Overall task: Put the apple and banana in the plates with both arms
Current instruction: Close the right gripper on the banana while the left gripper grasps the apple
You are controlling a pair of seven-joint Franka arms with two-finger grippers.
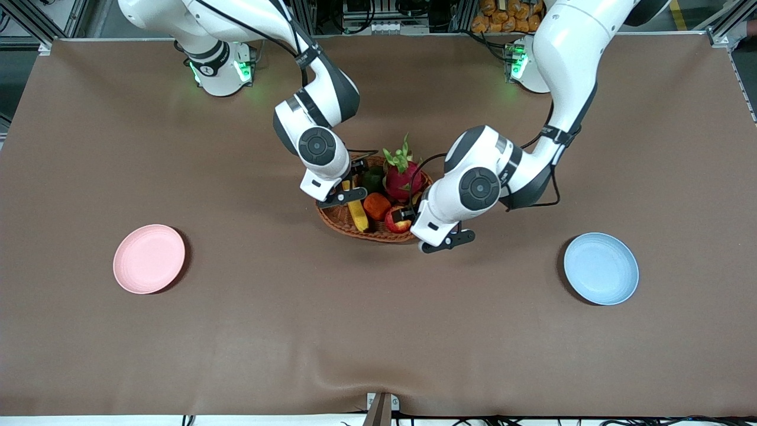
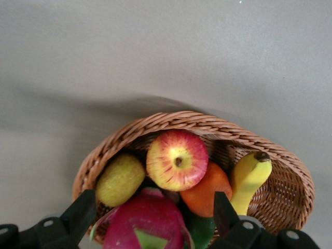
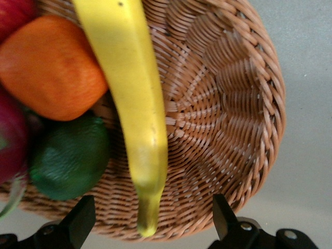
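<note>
The banana [image 1: 357, 213] and the red-and-yellow apple [image 1: 397, 222] lie in a wicker basket [image 1: 378, 235] at mid-table. My right gripper [image 1: 355, 180] is open over the basket; in the right wrist view it [image 3: 150, 220] straddles the banana's [image 3: 135, 104] greenish-yellow end without touching it. My left gripper [image 1: 408, 214] is open over the basket's end toward the left arm; in the left wrist view it [image 2: 150, 218] hangs above the dragon fruit [image 2: 148, 220], with the apple [image 2: 177, 160] just past it. The pink plate [image 1: 149, 258] and blue plate [image 1: 601, 268] lie empty.
The basket also holds an orange fruit [image 1: 376, 206], a pink dragon fruit [image 1: 402, 174], a green fruit [image 1: 372, 177] and a yellow-green fruit [image 2: 119, 179]. The pink plate is toward the right arm's end, the blue plate toward the left arm's end, both nearer the front camera than the basket.
</note>
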